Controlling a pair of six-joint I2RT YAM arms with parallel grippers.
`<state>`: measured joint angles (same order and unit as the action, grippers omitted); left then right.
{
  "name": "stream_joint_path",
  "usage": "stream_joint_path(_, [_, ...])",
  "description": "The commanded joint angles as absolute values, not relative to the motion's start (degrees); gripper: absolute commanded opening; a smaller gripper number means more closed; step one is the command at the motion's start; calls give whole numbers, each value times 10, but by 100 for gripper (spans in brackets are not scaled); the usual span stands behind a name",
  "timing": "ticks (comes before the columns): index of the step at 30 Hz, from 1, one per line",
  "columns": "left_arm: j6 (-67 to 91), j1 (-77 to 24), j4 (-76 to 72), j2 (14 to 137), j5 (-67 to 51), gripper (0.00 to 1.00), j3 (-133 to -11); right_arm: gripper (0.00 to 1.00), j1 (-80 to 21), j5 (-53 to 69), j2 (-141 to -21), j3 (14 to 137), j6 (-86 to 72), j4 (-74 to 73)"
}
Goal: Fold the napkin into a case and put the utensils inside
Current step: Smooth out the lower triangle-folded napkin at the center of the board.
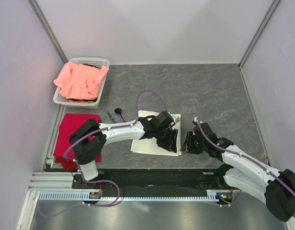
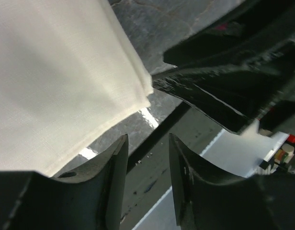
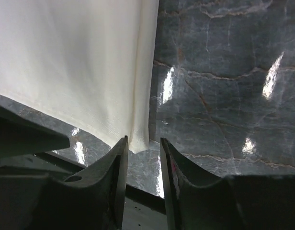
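Tabletop [image 1: 209,91] grey veined, cream napkin [image 1: 145,146], white walls [image 1: 162,28]

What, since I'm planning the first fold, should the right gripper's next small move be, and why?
Probably ease the right gripper slightly down and forward, then close on the napkin corner. Its jaws stand apart and empty, and that corner lies flat on the table right at the fingertips, not yet pinched.
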<state>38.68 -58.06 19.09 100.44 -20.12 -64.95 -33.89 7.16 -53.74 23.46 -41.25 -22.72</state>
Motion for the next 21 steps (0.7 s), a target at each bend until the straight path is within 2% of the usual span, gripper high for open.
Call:
stream_joint_path(1, [385, -598, 170, 1028, -169, 45, -685, 37, -338, 93, -502, 203, -438, -199])
stream_joint_path(6, [391, -610, 171, 1054, -163, 45, -698, 36, -338, 96, -500, 176, -439, -180])
stream_joint_path(14, [392, -624, 190, 1084, -135, 51, -725, 35, -338, 99, -504, 167, -437, -158])
stream_joint_path(18, [394, -626, 193, 1096, -123, 47, -733, 39, -338, 103, -478, 172, -441, -162])
stream_joint_path(21, [396, -626, 198, 1107, -120, 40, -738, 40, -337, 99, -475, 182, -439, -172])
